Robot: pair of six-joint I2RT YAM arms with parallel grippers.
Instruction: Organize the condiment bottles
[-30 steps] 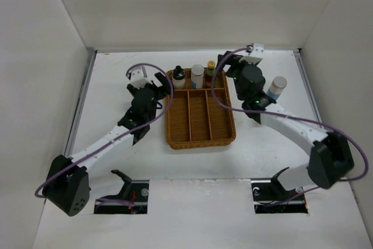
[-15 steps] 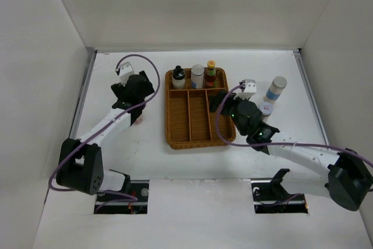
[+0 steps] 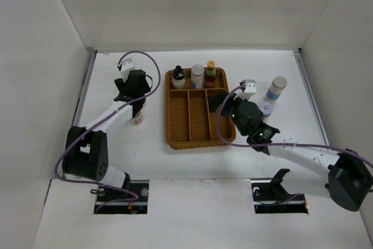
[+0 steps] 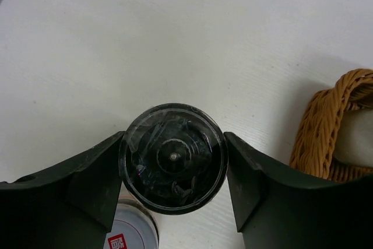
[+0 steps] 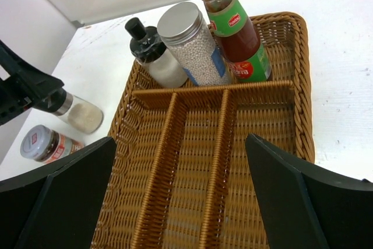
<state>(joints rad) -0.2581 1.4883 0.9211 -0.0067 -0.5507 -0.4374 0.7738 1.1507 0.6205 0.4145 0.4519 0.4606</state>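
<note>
Your left gripper's [image 4: 173, 170] fingers [image 4: 93, 173] clamped the dark-capped shaker [image 4: 173, 153], wicker tray [image 4: 317, 126] rim near at 3 o'clock, open tabletop [image 4: 175, 33] toward 12; your right gripper [image 5: 180, 141] gaped above the tray, three bottles [image 5: 192, 48] lining its 12 o'clock edge.

A brown wicker tray [image 3: 199, 122] is set near the middle of a white table [image 3: 145, 161], with its long sides running from the near edge toward the back. It is divided by woven partitions into one cross compartment at the far end and three long compartments side by side (this is shown most plainly in the right wrist view, where the weave is seen close up). The table is enclosed by a white left wall [image 3: 35, 86], back wall [image 3: 192, 10] and right wall [image 3: 344, 56]. In the left wrist view, only a curved piece of the tray's rim is caught at the right edge.
</note>
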